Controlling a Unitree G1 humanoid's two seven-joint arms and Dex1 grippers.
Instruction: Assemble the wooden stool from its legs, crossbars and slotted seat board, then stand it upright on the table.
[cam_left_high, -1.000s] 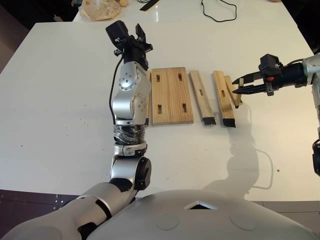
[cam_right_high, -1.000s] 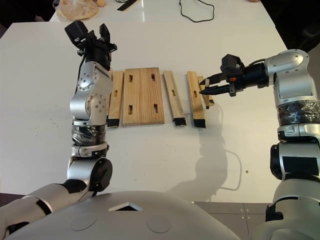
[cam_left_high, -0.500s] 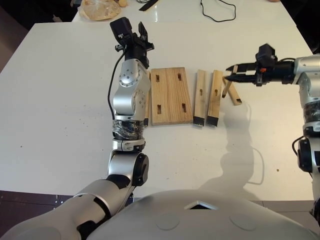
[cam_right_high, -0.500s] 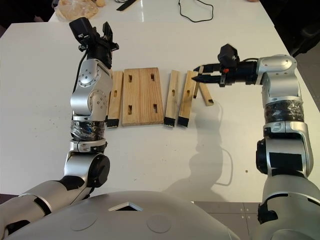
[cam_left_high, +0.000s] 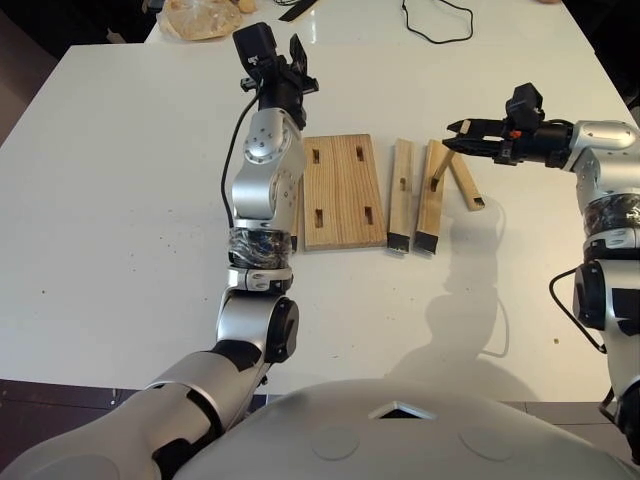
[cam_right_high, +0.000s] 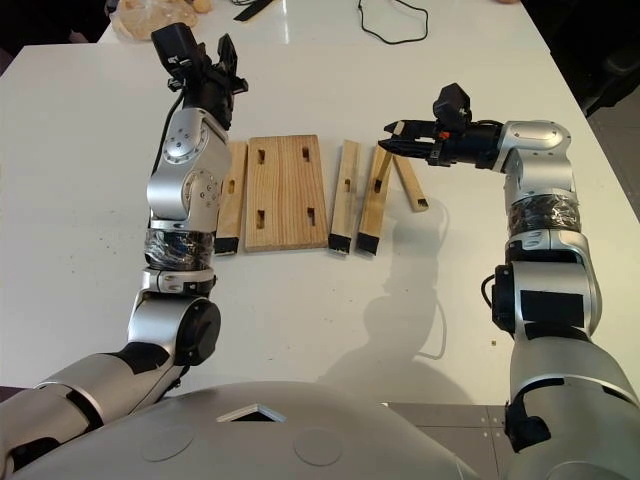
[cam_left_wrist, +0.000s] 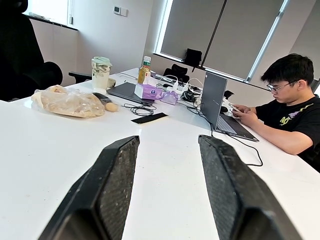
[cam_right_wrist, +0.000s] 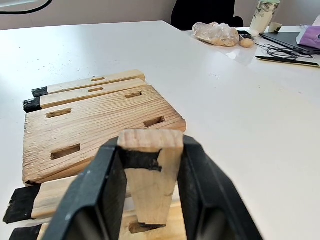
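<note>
seat board, four legs, two crossbars, one in right gripper; left gripper released

a white table, dark chair, and grey-blinded windows behind.

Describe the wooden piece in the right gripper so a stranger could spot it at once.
Start at the flat slotted wooden seat board in the middle of the white table; to its right lie two long black-tipped wooden legs. Above the farther leg, the short plain wooden crossbar slants upward, its top end clamped in the right gripper; every neighbouring piece lies flat.
</note>
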